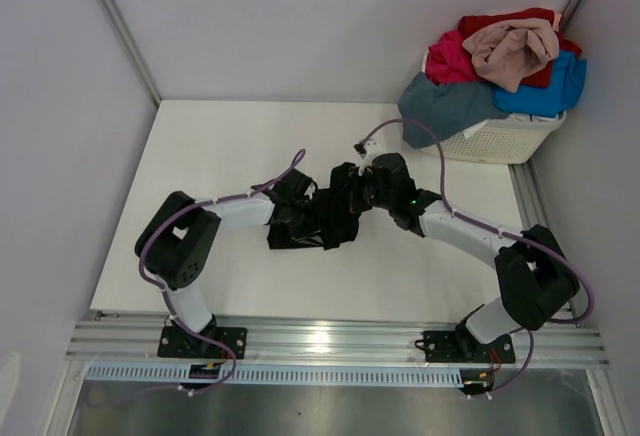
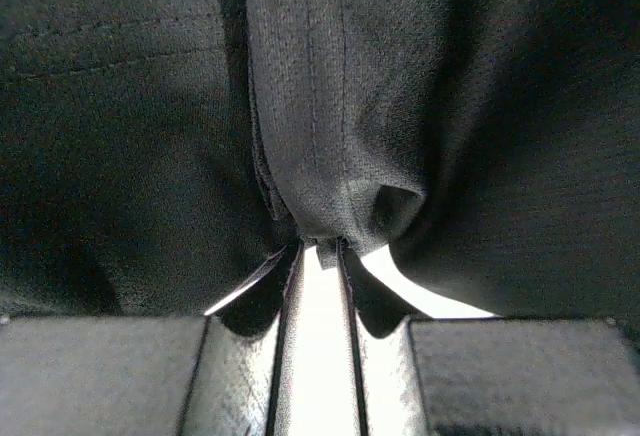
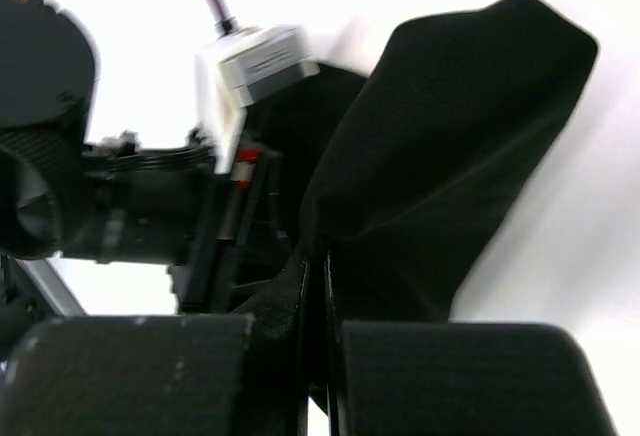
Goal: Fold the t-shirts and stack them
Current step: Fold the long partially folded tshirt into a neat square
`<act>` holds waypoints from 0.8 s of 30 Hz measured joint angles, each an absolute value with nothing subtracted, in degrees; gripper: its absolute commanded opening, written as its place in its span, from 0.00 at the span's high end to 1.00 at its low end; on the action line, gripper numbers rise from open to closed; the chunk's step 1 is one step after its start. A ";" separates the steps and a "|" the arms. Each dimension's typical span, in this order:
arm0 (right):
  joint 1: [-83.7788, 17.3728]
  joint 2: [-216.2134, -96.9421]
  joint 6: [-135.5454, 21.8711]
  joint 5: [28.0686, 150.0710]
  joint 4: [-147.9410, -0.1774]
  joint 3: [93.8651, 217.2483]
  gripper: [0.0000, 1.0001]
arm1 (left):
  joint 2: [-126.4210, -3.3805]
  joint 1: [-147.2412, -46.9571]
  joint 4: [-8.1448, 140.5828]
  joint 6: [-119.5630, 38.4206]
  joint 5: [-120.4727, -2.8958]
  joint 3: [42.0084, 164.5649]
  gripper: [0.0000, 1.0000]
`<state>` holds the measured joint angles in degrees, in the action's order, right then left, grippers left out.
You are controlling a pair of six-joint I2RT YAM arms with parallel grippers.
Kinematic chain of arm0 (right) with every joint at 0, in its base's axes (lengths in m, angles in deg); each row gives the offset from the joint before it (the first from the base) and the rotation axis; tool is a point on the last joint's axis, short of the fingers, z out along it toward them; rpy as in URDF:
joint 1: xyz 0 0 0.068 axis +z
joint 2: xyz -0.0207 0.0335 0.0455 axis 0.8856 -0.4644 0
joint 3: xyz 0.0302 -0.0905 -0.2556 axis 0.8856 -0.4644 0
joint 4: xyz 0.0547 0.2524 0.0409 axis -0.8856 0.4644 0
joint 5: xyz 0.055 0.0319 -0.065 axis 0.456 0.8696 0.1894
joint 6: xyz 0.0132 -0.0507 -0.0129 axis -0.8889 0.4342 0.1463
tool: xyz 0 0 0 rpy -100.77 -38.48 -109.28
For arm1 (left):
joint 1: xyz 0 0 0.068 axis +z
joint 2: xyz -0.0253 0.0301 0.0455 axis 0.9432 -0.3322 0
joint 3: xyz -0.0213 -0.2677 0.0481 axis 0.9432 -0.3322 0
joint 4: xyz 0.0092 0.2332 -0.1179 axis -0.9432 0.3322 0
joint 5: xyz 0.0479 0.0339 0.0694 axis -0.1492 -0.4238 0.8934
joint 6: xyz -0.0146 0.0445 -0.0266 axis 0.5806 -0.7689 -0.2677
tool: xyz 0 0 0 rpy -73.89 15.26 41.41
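Note:
A black t-shirt (image 1: 318,224) hangs bunched between my two grippers over the middle of the table. My left gripper (image 1: 300,196) is shut on a fold of it; in the left wrist view the cloth (image 2: 330,106) is pinched at the fingertips (image 2: 320,246). My right gripper (image 1: 362,188) is shut on another edge; in the right wrist view the black cloth (image 3: 450,146) rises from the closed jaws (image 3: 318,261). The two grippers are close together. Beige-pink (image 1: 515,51), red (image 1: 500,24), magenta (image 1: 450,61), bright blue (image 1: 550,91) and slate grey-blue (image 1: 445,111) t-shirts are piled in the basket.
The white slotted basket (image 1: 510,141) stands at the table's back right corner. The left arm's wrist (image 3: 150,196) shows close in the right wrist view. White walls enclose the table (image 1: 220,146) on three sides.

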<state>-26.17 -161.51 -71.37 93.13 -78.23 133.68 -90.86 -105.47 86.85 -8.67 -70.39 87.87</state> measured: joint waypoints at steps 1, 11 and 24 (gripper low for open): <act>-25.18 -162.32 -71.13 93.11 -78.21 134.20 1.00 | -90.86 -105.47 86.87 -8.67 -70.39 87.87 0.78; -19.59 -167.74 -69.75 93.13 -77.44 139.34 1.00 | -90.86 -105.47 86.82 -8.67 -70.57 87.87 0.78; -17.03 -169.56 -67.15 89.79 -76.57 141.24 1.00 | -90.86 -105.19 89.03 -8.69 -69.80 87.87 0.78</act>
